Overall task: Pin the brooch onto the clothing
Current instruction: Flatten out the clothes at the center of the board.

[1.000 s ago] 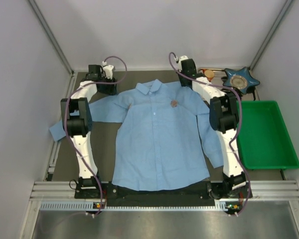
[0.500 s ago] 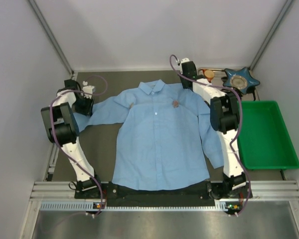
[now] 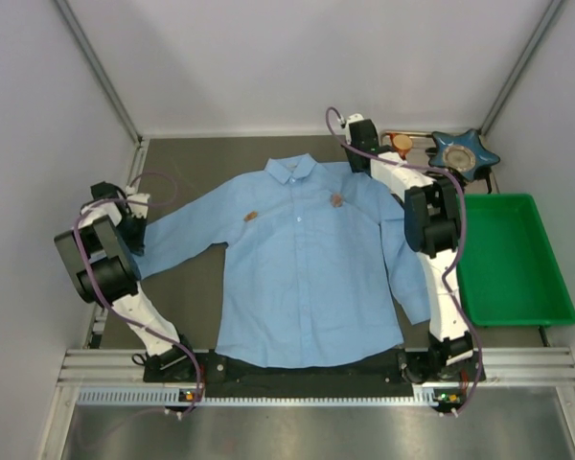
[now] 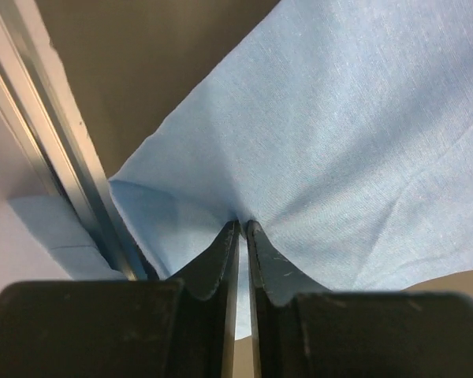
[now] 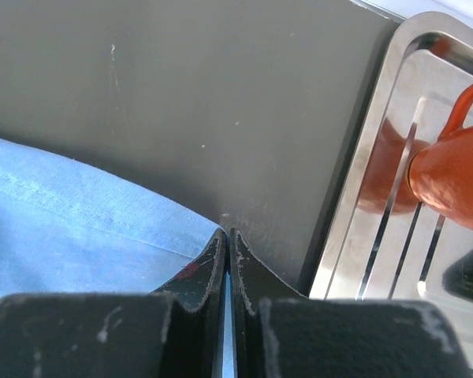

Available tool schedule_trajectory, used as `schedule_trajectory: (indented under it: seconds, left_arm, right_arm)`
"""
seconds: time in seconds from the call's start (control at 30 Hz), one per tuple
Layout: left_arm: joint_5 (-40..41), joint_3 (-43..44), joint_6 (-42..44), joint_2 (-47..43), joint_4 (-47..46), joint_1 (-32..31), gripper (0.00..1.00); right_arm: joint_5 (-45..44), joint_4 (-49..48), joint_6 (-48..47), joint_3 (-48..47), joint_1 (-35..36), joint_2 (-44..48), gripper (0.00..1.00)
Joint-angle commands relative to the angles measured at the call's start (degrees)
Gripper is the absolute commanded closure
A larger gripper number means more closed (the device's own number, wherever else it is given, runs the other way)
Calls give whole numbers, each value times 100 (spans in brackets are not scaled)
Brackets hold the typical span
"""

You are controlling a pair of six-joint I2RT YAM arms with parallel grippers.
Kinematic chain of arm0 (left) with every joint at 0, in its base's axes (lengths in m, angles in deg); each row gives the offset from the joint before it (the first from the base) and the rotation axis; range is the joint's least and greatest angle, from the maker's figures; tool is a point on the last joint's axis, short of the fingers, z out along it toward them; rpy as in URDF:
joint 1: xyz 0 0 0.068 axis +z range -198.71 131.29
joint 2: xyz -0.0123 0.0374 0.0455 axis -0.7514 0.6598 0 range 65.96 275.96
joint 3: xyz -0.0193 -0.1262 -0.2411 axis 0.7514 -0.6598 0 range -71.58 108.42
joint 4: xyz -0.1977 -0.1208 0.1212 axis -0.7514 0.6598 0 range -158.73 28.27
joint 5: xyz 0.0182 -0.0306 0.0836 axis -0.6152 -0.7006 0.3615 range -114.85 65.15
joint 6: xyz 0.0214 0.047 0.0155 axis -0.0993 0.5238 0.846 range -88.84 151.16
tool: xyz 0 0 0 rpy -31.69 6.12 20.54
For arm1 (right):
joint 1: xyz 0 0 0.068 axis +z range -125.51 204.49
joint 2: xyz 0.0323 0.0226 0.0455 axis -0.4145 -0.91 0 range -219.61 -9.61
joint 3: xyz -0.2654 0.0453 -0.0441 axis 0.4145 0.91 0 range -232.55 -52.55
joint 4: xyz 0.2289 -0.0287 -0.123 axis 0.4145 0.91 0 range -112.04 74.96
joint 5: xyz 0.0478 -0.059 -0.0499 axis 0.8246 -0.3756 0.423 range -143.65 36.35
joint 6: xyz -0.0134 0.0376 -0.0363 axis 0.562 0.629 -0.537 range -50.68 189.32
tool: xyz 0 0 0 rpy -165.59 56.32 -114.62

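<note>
centrally, the shirt (image 3: 307, 287) lies flat on the table (image 3: 187, 280), hem at the near edge. at the left edge, the left gripper (image 4: 242, 227) pinches its sleeve. farther back, the brooch (image 3: 335, 199) sits on the chest; the right gripper (image 5: 227, 235) clamps the shoulder fabric.

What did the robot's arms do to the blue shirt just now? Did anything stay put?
The left hand closed on the shirt, then swung nearer and out to the left, pulling along the sleeve, which now lies straighter than before. The right hand stayed pinched on the shirt's other shoulder. The brooch stayed on the chest.
</note>
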Motion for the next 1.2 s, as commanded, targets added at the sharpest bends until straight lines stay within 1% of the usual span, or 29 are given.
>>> schedule_trajectory:
  seconds: [0.0, 0.1, 0.13, 0.17, 0.2, 0.23, 0.27, 0.3, 0.37, 0.4, 0.47, 0.5, 0.53, 0.57, 0.6, 0.67, 0.7, 0.73, 0.77, 0.8, 0.87, 0.9, 1.0, 1.03, 1.1, 1.13, 1.17]
  left_arm:
    - [350, -460, 160, -223, 291, 213, 87]
    - [174, -671, 257, -512, 475, 249, 87]
    - [148, -706, 283, -583, 528, 249, 84]
    - [78, -706, 266, -671, 659, 257, 77]
    - [-262, -672, 231, -933, 695, 266, 68]
    - [-466, -636, 126, -1092, 704, 257, 52]
    - [-659, -514, 64, -1233, 696, 257, 46]
    - [-974, -426, 3, -1417, 678, 240, 43]
    - [-1047, -15, -182, -1454, 826, 187, 41]
    - [-1048, 127, -156, -1419, 949, 178, 41]
    - [-1030, 382, 124, -1428, 1169, 170, 42]
    - [-1039, 375, 291, -1550, 1353, 170, 42]
    - [-1048, 340, 762, -1603, 1424, 170, 42]
    - [-996, 209, 958, -1656, 1486, 170, 41]
    - [-847, 147, 1091, -1656, 1556, 161, 41]
    - [-574, 102, 1495, -1543, 1960, 204, 41]
    - [-521, 50, 1610, -1481, 1996, 231, 41]
    - [-520, 23, 1820, -1472, 1970, 301, 40]
    - [-503, -12, 1952, -1437, 1996, 327, 39]
    - [-546, 5, 2110, -1341, 2083, 319, 39]
    - [-756, 67, 2655, -1253, 2416, 328, 39]
    - [-1062, 41, 2805, -1304, 2436, 319, 38]
    - [-1547, -135, 3139, -1506, 2427, 284, 36]
    - [-1566, -205, 3166, -1551, 2366, 171, 36]
    - [-1627, -460, 3184, -1647, 2095, 30, 36]
    - [-1671, -530, 2949, -1674, 1919, -154, 37]
    - [-1707, -609, 2807, -1691, 1778, -260, 37]
  right_arm:
    - [-21, -100, -69, 47, -18, 509, 100]
    - [40, -82, -69, 91, -18, 544, 100]
    - [66, -100, -60, 100, -9, 553, 100]
    - [128, -74, -60, 109, -18, 571, 100]
    - [441, 40, -69, 100, -9, 588, 100]
    - [584, 93, -78, 100, 0, 606, 100]
    - [742, 155, -43, 83, 8, 615, 100]
    - [1100, 207, -43, 56, 17, 632, 100]
    - [1270, 392, -104, -48, 61, 641, 90]
    - [1427, 453, -139, -93, 105, 659, 81]
    - [1551, 515, -200, -128, 114, 772, 66]
    - [1717, 533, -227, -128, 123, 816, 54]
    - [1771, 559, -253, -120, 123, 869, 48]
    - [1833, 612, -314, -128, 123, 965, 41]
    - [1955, 647, -341, -120, 131, 1027, 31]
    - [2140, 761, -420, -93, 132, 1142, 22]
    - [2376, 796, -447, -76, 123, 1264, 14]
    - [2500, 840, -447, -67, 131, 1309, 9]
    - [2667, 910, -499, -67, 132, 1361, 6]
    - [3025, 1111, -534, -84, 140, 1449, 4]
    - [3370, 1341, -674, -119, 140, 1555, 2]
    - [3754, 1690, -754, -102, 140, 1607, 2]
    - [4459, 2368, -1175, 38, 167, 1897, 4]
    - [4522, 2814, -1281, 117, 193, 2020, 5]
    - [4593, 3186, -1641, 415, 315, 2152, 6]
    - [4576, 3396, -1712, 556, 360, 2222, 7]
    - [4532, 3442, -1800, 914, 404, 2380, 10]
